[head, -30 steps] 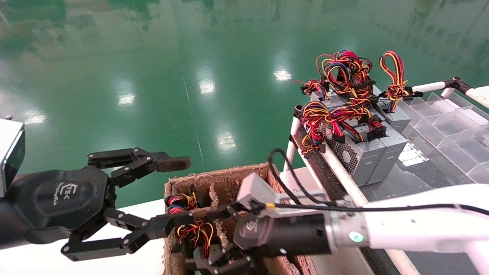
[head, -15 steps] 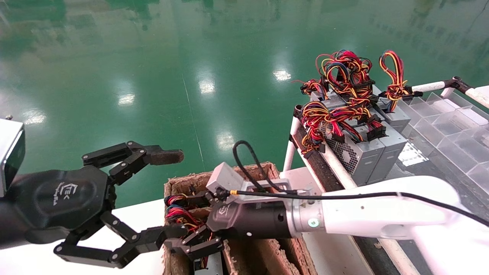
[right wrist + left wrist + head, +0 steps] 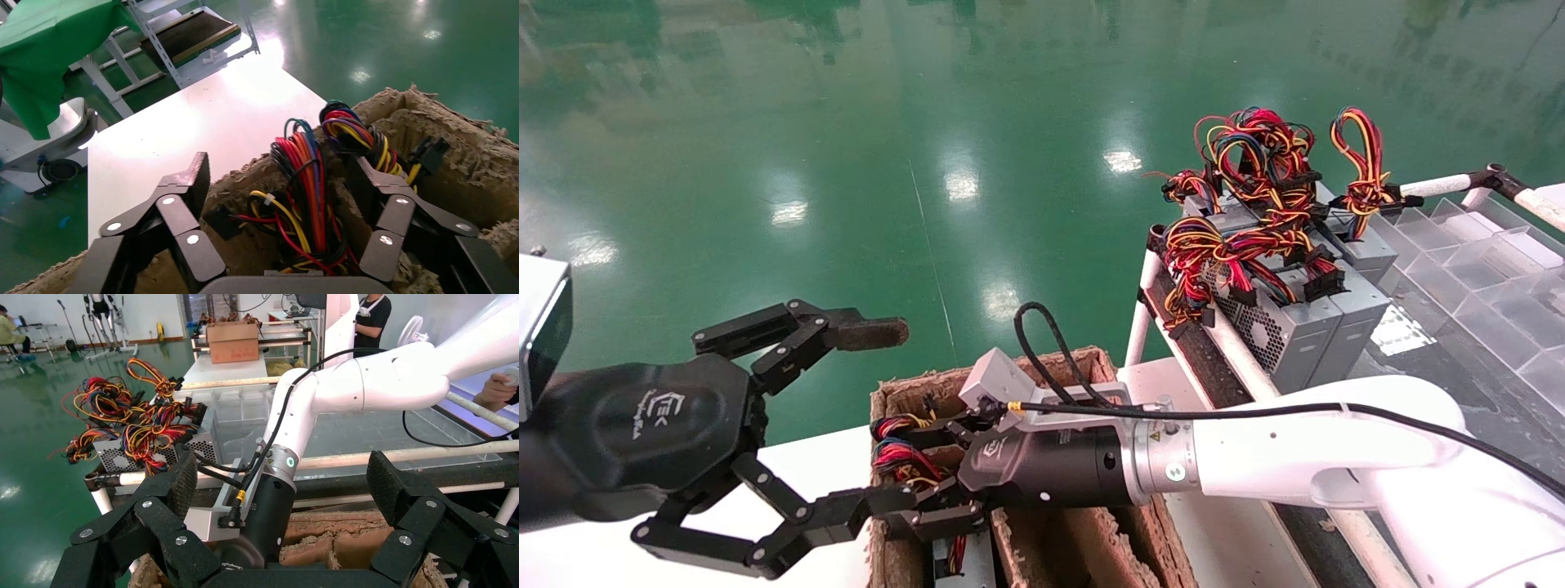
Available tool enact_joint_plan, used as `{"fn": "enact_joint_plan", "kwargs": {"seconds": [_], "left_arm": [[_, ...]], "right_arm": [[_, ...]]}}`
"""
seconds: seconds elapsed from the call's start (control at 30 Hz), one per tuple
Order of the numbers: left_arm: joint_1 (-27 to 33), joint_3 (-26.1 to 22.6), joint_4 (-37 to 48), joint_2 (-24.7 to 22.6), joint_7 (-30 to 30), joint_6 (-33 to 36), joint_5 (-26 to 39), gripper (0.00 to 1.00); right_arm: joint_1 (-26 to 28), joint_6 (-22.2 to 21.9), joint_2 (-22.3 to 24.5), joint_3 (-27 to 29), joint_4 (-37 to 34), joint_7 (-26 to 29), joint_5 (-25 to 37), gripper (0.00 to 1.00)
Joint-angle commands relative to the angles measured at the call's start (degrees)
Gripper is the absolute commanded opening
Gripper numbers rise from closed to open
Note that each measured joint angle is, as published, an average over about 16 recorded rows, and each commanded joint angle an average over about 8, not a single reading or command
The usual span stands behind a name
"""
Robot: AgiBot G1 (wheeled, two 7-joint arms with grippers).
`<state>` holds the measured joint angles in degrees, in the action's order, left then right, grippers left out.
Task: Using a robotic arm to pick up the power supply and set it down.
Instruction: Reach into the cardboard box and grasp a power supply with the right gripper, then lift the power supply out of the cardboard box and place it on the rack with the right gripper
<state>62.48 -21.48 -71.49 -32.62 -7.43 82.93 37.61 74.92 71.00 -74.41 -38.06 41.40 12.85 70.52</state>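
Observation:
The robotic arm (image 3: pixel 1303 469), white with a green light, reaches into the left slot of a brown pulp box (image 3: pixel 1083 363). Its black right gripper (image 3: pixel 923 478) is open. In the right wrist view, the right gripper (image 3: pixel 278 184) straddles the red, yellow and black wire bundle (image 3: pixel 309 184) of the power supply, without closing on it. Only the bundle (image 3: pixel 896 456) and a sliver of grey casing (image 3: pixel 964 565) show in the head view. My left gripper (image 3: pixel 878 416) hangs open just left of the box, holding nothing; seen from its wrist, the left gripper (image 3: pixel 284 484) frames the white arm.
Several look-alike grey power units (image 3: pixel 1287 322) with wire tangles sit on a white-railed rack at the right. Clear plastic dividers (image 3: pixel 1483 269) lie beyond them. The box stands on a white table (image 3: pixel 821 461), with green floor (image 3: pixel 928 163) past the table's edge.
The white arm swung left and pushed its gripper into the box's left slot, around the wire bundle. My left gripper kept its height and opened fully.

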Motion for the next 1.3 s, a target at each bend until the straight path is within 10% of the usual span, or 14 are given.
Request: {"fn": "enact_joint_plan", "kwargs": {"seconds": [0.03, 0.73, 1.3], "left_arm": [[0.0, 0.0, 0.0, 0.0, 0.0, 0.0, 0.0, 1.0], [0.0, 0.0, 0.0, 0.0, 0.0, 0.0, 0.0, 1.0], [0.0, -0.01, 0.0, 0.0, 0.0, 0.0, 0.0, 1.0]], "right_arm": [[0.32, 0.32, -0.37, -0.02, -1.23, -0.51, -0.09, 0.0], [-0.71, 1.95, 0.3, 1.19, -4.15, -3.32, -2.93, 0.0], [-5.19, 4.37, 8.89, 9.55, 7.6, -4.12, -14.63, 0.0]]}}
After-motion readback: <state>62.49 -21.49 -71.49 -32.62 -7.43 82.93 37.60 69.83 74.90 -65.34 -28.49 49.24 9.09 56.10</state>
